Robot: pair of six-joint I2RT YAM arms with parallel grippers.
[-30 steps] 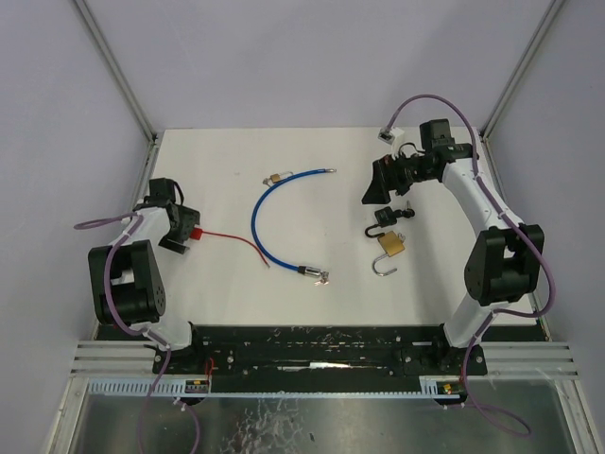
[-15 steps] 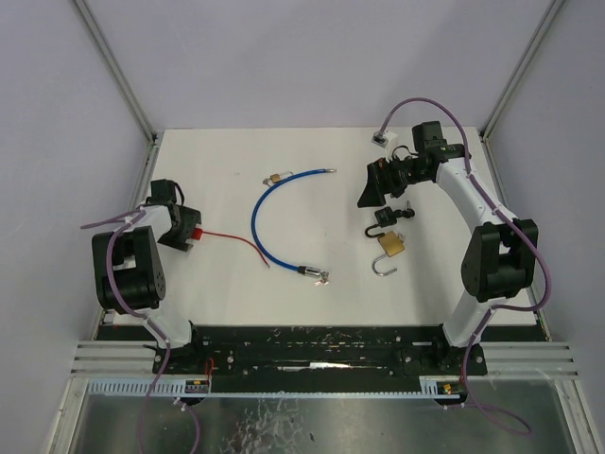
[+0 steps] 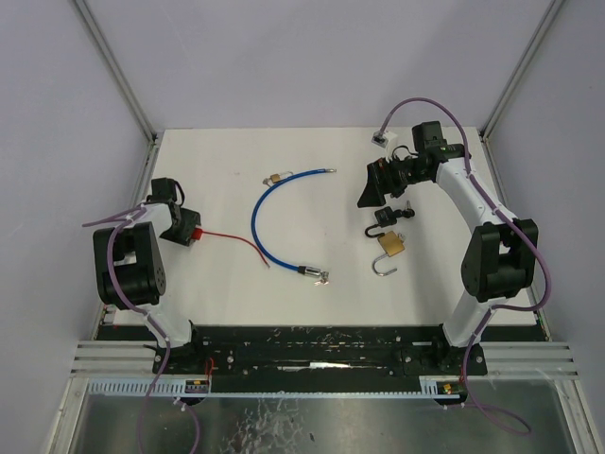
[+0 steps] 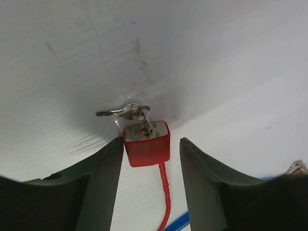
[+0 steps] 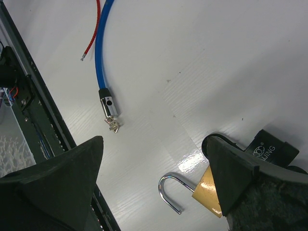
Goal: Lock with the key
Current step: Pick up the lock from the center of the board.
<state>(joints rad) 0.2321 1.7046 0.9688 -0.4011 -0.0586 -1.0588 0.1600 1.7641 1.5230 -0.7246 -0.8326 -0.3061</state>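
A small red padlock (image 4: pixel 147 144) lies on the white table with a key (image 4: pixel 144 126) in its keyhole and a second key (image 4: pixel 115 113) on the ring. Its red cable (image 4: pixel 164 192) trails to the right. My left gripper (image 4: pixel 151 140) straddles the lock body: the left finger touches its side, the right finger stands a little off, so the jaws are open. From above, the red padlock (image 3: pixel 196 235) sits at the left gripper (image 3: pixel 181 227). My right gripper (image 3: pixel 371 192) hangs wide open above a brass padlock (image 5: pixel 208 191) with its shackle (image 5: pixel 168 190) swung open.
A black padlock (image 3: pixel 386 218) lies just behind the brass padlock (image 3: pixel 392 244). A blue cable lock (image 3: pixel 260 218) curves across the middle, keys (image 3: pixel 324 276) at its near end and a small brass lock (image 3: pixel 272 178) at its far end. The black rail (image 5: pixel 33 110) edges the table.
The left jaws have narrowed around the red padlock, and the left wrist has shifted slightly. The right arm moved a little to the left, then held still, jaws wide.
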